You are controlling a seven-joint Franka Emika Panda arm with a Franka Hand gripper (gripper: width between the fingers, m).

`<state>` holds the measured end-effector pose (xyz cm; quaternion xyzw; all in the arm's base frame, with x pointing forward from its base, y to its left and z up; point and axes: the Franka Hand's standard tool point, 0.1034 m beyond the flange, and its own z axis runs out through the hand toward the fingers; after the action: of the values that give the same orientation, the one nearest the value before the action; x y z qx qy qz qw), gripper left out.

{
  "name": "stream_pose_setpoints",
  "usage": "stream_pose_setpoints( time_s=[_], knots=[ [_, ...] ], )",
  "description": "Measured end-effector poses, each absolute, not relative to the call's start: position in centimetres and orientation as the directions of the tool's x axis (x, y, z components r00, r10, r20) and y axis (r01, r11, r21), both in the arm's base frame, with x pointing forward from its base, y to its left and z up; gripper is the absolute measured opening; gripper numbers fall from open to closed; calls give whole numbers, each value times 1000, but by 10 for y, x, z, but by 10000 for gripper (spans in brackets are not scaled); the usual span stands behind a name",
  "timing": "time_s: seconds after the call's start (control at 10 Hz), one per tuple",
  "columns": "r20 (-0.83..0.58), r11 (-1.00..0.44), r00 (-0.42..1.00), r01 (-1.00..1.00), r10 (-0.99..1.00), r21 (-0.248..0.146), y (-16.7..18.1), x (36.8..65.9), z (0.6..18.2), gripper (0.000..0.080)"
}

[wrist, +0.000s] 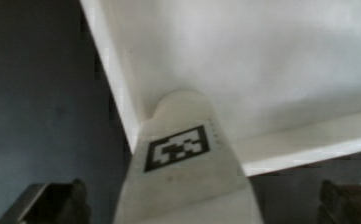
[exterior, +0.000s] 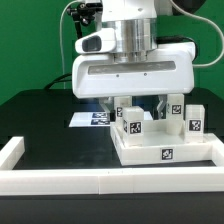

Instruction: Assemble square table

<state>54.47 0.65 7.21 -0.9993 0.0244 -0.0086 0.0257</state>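
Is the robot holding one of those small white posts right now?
No. In the wrist view the leg post stands free between the wide-open jaws, neither touching it.

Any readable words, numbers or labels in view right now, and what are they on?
None: no words, brand or numbers are readable in either view.
Black-and-white square tags, patterns only, not text: on the white plastic square tabletop slab, on the small white leg posts, on the leg post in the wrist view.
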Motion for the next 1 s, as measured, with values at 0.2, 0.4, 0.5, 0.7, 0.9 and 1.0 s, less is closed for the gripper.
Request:
stream_pose_setpoints(
  time_s=[0.2, 0.4, 0.5, 0.7, 0.9, 1.0],
  knots=[
    [29, -998, 998, 54, 53, -45, 4, 545, 73, 649],
    [32, -997, 997, 69, 68, -43, 2, 545, 72, 426],
    [32, -997, 997, 70, 68, -43, 2, 545, 72, 426],
    [30, -998, 999, 40, 39, -44, 2, 545, 72, 289],
    [28, -999, 999, -13, -15, -47, 2, 545, 72, 289],
    [23, -992, 993, -112, -113, -52, 2, 545, 72, 289]
  ],
)
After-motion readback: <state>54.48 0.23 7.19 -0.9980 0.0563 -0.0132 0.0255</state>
